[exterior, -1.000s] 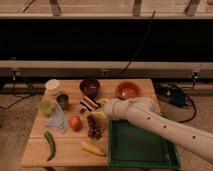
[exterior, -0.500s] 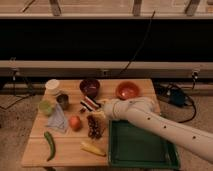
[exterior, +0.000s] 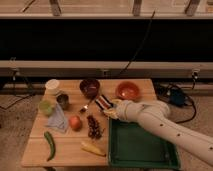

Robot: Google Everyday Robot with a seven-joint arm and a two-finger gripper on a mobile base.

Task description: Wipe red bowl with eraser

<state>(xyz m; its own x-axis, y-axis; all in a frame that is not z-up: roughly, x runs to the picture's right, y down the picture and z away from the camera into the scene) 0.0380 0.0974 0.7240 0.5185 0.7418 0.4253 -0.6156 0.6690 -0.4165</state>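
While the arm reaches across the table: notes at this instant.
Gripper: two-finger gripper (exterior: 111,110), above the green tray's (exterior: 142,147) far corner; fingers shut.
Eraser: flat black-red-white striped eraser block (exterior: 103,102), touching the gripper tip.
Bowl: round red bowl (exterior: 128,90), just beyond the gripper, to its right.
Risk: loose hold drops the eraser; dark bowl (exterior: 89,87) wiped by mistake.

White arm (exterior: 165,125) reaches in from lower right — claw (exterior: 111,108) high, pointing left over table centre.
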